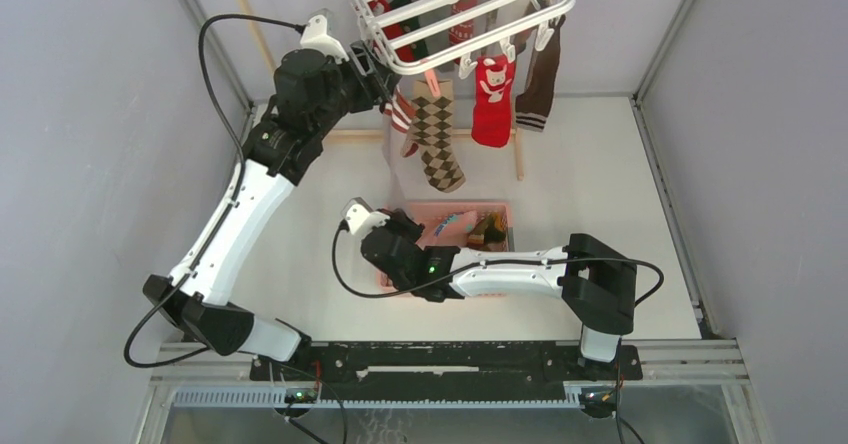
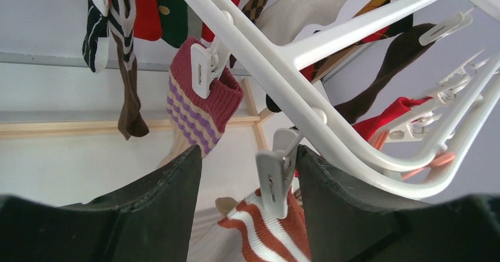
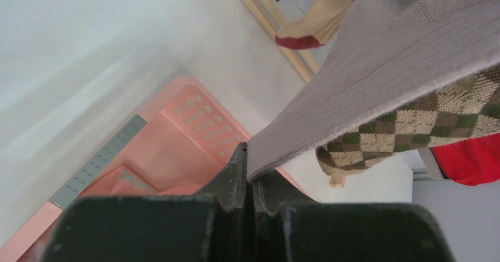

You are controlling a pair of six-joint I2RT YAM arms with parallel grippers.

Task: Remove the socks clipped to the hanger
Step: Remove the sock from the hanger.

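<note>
left end effector raised high, jaws apart; right end effector low, clamped.

A: Surface status?
B: White table, flat and matte.
A: What's sitting on it?
B: Two things. The pink slatted basket lies flat about mid-width, between the centre and the near edge, with its long side parallel to that edge. The light wooden rack stands at the far edge.
A: Rack contact points?
B: One foot rail lies left-right toward the far left corner. A second, right of centre, points at the near edge. It's clear of the basket, no touch.
A: Near edge?
B: A black mounting rail runs along it.
</note>
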